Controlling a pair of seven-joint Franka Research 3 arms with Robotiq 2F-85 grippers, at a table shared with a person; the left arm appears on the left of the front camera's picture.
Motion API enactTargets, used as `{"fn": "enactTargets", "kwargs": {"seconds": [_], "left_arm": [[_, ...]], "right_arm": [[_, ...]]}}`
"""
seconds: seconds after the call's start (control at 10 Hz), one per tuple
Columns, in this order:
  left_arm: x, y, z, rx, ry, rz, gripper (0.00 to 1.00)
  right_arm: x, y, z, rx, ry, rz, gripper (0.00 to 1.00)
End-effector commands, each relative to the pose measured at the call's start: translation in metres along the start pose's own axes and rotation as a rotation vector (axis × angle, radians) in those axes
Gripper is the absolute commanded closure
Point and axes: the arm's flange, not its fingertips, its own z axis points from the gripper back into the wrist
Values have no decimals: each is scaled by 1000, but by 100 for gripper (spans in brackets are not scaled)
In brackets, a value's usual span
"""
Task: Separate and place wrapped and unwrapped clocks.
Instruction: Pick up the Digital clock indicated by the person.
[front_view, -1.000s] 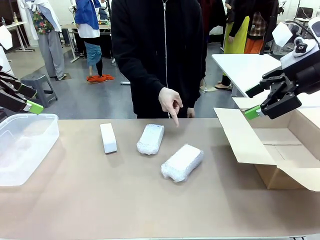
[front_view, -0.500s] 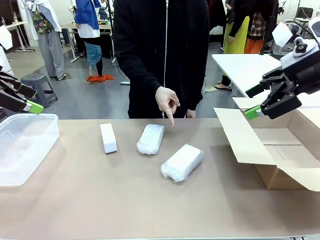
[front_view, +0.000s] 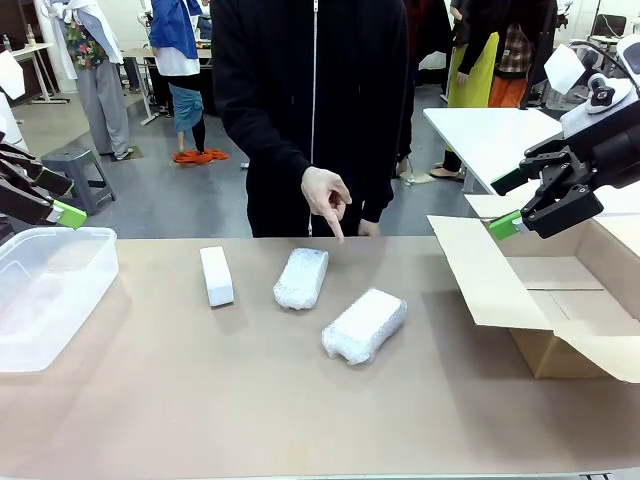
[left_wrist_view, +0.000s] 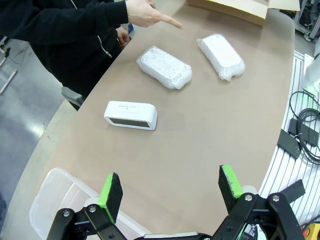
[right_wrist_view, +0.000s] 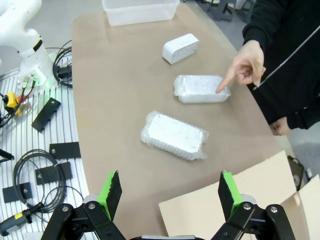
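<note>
Person's pointing hand (front_view: 324, 195) higher, farther left.

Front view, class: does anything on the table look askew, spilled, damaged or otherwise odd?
Nothing stands out. The white block, the far wrapped bundle and the near wrapped bundle lie apart on the table, whole and unspilled. The near one lies slanted, which looks like loose placing only.
</note>
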Motion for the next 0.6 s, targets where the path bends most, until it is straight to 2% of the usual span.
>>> {"fn": "enactTargets", "kwargs": {"seconds": [0.0, 0.3, 0.4, 0.5], "left_arm": [[-1, 1, -1, -8, -4, 0, 0], [-1, 1, -1, -8, -4, 0, 0], [-1, 1, -1, -8, -4, 0, 0], [-1, 1, -1, -8, -4, 0, 0]], "right_arm": [[0, 0, -1, 15, -13, 7, 0], [0, 0, 0, 0, 0, 0, 0], [22, -14, -9, 26, 74, 80, 0], [45, -31, -23, 123, 176, 131, 0]]}}
